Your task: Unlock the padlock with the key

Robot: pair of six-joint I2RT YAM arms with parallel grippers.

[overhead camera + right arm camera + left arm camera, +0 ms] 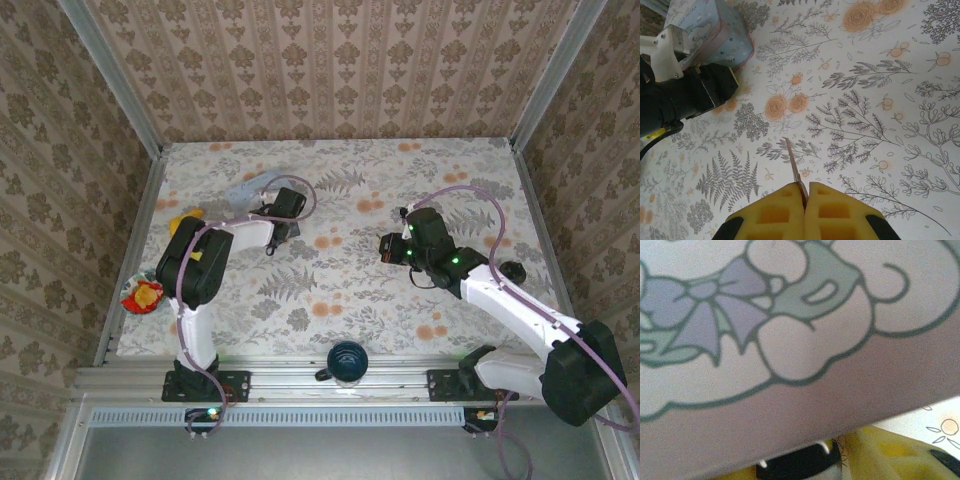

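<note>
Top view, table: a white cloth (330,300) printed with grey ferns and orange flowers covers it, with patterned panels on three sides.
Top view, tin: a pale blue rectangular cartoon tin (250,186) sits at the far left of the cloth, askew to the table's edges.
Top view, left gripper (280,207): it is at the right end of the tin, up against it. The finger gap is too small to read here.
Top view, right gripper (392,247): it is right of centre, well apart from the tin and pointing left.
Top view, mug: a dark blue round mug (347,362) stands at the near edge, between the two arm bases.
Left wrist, tin: its lid drawing of a lilac bow and pale cartoon shapes outlined in green is very close and blurred.
Left wrist, fingers: yellow foam (880,457) shows under the lower edge of the tin, beside a black shape (797,465). The fingers do not pinch the tin; I cannot tell whether they are still closing.
Right wrist, fingers: the two yellow foam pads (775,210) are pressed together on a thin metal key (794,165) — its blade juts forward over the cloth.
Right wrist, left gripper: its black body and white bracket are at the upper left, against a corner of the tin.
Padlock: I cannot tell where it sits — the black shape under the tin is too blurred to name.
</note>
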